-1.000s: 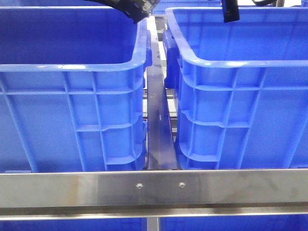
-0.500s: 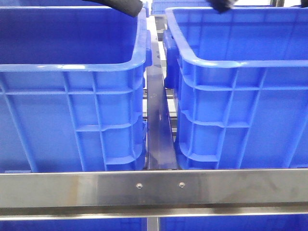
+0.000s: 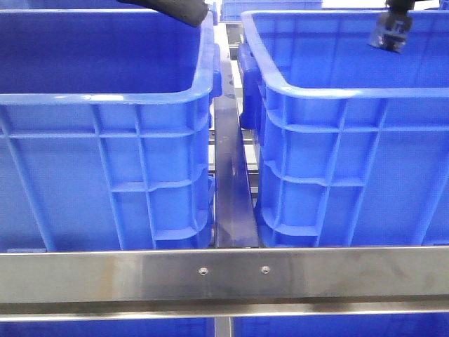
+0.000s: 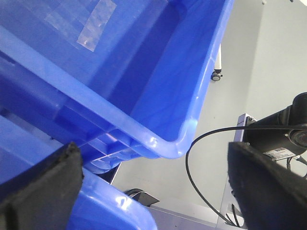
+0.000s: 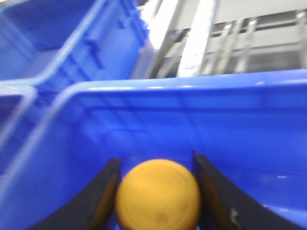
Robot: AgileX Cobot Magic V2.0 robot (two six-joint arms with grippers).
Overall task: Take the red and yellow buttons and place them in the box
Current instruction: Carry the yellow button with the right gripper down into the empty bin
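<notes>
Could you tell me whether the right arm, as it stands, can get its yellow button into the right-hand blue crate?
Probably yes: the right gripper holds the yellow button above the crate, whose open top looks unobstructed.

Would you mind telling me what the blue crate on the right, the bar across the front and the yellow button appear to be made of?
The blue crate looks like moulded plastic, fairly glossy: ribbed walls, a rolled rim and soft highlights. The bar seems to be brushed steel, grey and dully reflective with two screw heads. The yellow button, held in the right gripper, looks like smooth plastic with a matte-to-satin finish, though blur leaves that open.
</notes>
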